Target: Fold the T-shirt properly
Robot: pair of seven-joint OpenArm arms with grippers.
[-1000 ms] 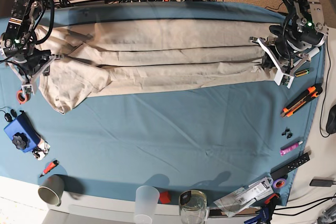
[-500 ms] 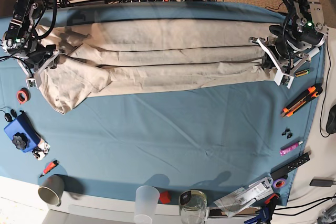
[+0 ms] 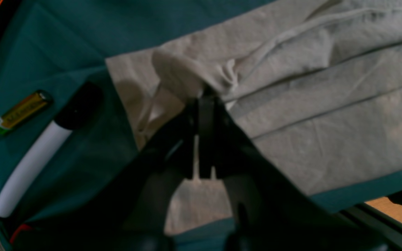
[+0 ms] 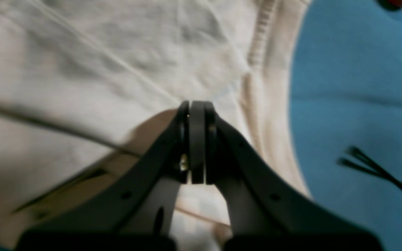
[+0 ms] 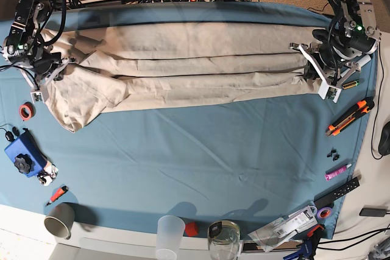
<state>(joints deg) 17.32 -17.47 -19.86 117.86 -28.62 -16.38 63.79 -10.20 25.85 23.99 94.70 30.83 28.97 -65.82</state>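
The beige T-shirt (image 5: 195, 65) lies folded lengthwise into a long strip across the back of the teal tablecloth (image 5: 201, 150). At its right end in the base view, my left gripper (image 5: 308, 72) is shut on a bunched fold of the hem (image 3: 187, 75), seen up close in the left wrist view (image 3: 205, 92). At the left end, my right gripper (image 5: 53, 71) hovers over the shirt (image 4: 82, 69) beside the ribbed collar (image 4: 262, 42). Its jaws (image 4: 194, 104) are shut tight above the fabric. No cloth is pinched between them.
A battery (image 3: 21, 111) and a white marker (image 3: 30, 174) lie by the left gripper. An orange cutter (image 5: 350, 117) and a pink pen (image 5: 337, 172) are at the right edge. Red tape (image 5: 25, 111), a blue device (image 5: 24, 153) and cups (image 5: 59, 218) are at the left and front.
My right gripper has shifted slightly and come down a little over the shirt's collar end, and its jaws have closed. The left arm has stayed still.
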